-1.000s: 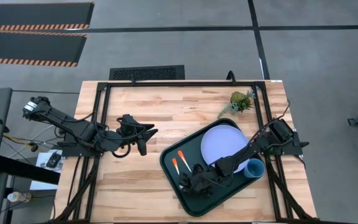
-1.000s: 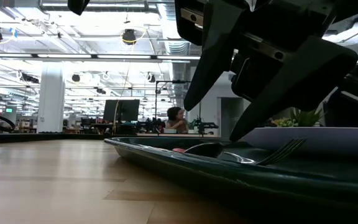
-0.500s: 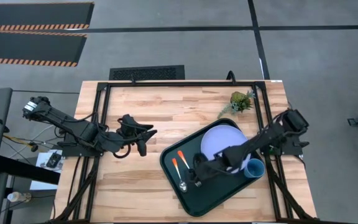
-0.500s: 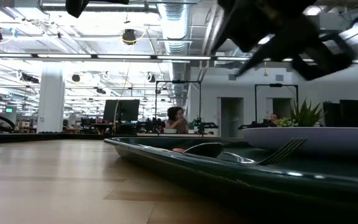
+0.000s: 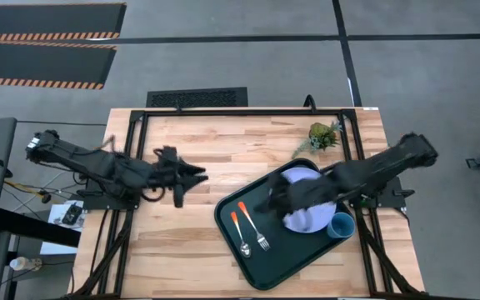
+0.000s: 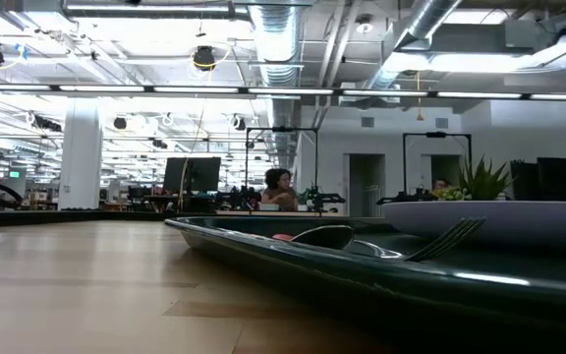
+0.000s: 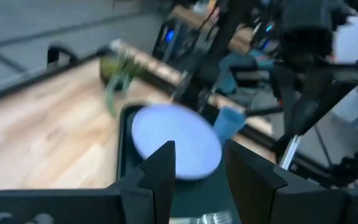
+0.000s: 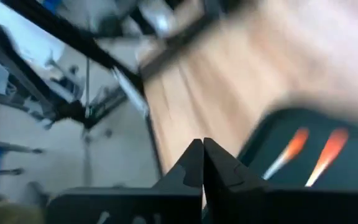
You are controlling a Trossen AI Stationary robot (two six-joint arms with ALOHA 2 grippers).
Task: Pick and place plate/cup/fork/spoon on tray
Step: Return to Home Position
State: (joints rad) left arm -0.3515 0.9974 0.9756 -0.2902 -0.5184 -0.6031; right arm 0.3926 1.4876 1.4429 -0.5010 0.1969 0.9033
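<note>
The dark tray lies on the table's right half. On it are the pale plate, the blue cup, the orange-handled spoon and the orange-handled fork, which lie side by side on the tray's left part. My right gripper hangs shut and holding nothing above the tray's far left part, its arm across the plate. Its fingertips meet in the right wrist view. My left gripper waits open over the table's left part; between its fingers it sees the plate.
A small green plant stands beyond the tray's far corner. A black metal frame runs round the table top. Bare wood lies left of the tray. A person sits in the room far behind.
My right gripper has risen from low over the tray's near left part, by the fork's tines, and gone toward the table's far edge, out of the low view. The fork and spoon have stayed flat on the tray.
</note>
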